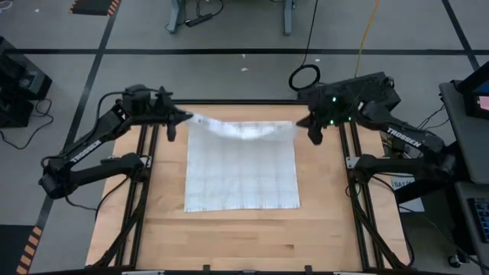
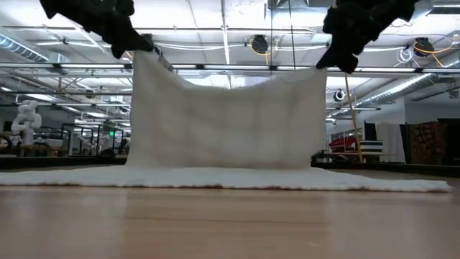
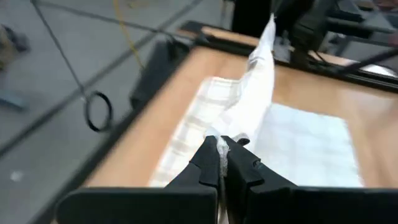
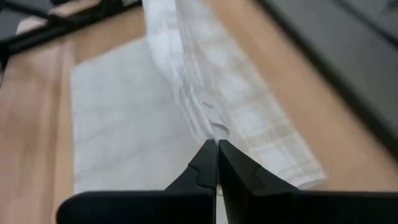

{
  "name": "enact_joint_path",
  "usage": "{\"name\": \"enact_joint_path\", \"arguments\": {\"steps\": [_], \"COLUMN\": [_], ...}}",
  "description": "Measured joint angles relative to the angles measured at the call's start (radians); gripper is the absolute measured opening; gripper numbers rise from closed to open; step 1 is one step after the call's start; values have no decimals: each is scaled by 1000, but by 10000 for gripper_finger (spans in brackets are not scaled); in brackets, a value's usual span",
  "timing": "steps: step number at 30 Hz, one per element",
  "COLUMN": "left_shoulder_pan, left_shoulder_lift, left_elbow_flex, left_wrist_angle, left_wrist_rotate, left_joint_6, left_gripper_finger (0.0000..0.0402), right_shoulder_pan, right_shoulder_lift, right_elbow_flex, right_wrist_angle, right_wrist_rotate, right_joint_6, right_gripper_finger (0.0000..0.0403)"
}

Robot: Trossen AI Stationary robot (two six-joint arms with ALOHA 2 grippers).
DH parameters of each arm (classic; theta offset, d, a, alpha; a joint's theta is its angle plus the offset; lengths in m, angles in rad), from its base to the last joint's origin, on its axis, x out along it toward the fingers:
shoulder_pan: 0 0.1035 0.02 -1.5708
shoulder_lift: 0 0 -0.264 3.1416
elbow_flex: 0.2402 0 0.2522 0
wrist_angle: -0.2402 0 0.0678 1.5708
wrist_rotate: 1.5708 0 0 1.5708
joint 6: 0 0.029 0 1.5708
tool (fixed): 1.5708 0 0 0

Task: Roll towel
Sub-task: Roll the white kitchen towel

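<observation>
The white towel with a faint plaid grid (image 1: 241, 172) lies with its near part flat on the wooden table (image 1: 229, 237). Its far edge (image 1: 243, 131) is lifted and sags between my two grippers. My left gripper (image 1: 186, 118) is shut on the far left corner. My right gripper (image 1: 309, 122) is shut on the far right corner. In the low view the lifted part (image 2: 228, 122) hangs like a curtain, and the rest (image 2: 230, 178) lies on the table. My left gripper pinches the towel's far left corner (image 3: 219, 140) between its two fingers. The corner is lifted clear. The far edge runs from it, sagging, to the other gripper. My right gripper pinches the towel's far right corner (image 4: 215, 133) between its two fingers. The corner is lifted clear of the table, and the cloth hangs down from it to the part that lies flat.
Black rails (image 1: 149, 176) run along the table's left and right sides (image 1: 353, 183). Bare wood lies in front of the towel's near edge (image 1: 241, 241). A cable loop (image 1: 304, 76) lies on the floor beyond the far edge.
</observation>
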Motion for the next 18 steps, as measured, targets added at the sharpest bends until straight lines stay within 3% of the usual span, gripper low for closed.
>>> {"name": "enact_joint_path", "arguments": {"steps": [7, 14, 18], "left_shoulder_pan": [-107, -245, -308], "left_shoulder_lift": [-31, -90, -130], "left_elbow_flex": [-52, -157, -214], "left_wrist_angle": [-142, -148, -122], "left_wrist_rotate": [14, 3, -69], "left_joint_6": [-80, -183, -245], "left_gripper_finger": [2, 1, 1], "right_shoulder_pan": [91, 179, 228], "right_shoulder_lift": [-67, -145, -181], "right_elbow_flex": [-175, -266, -277], "right_wrist_angle": [68, 92, 92], "right_wrist_rotate": [3, 4, 7], "right_joint_6": [78, 167, 197], "right_gripper_finger": [0, 0, 0]}}
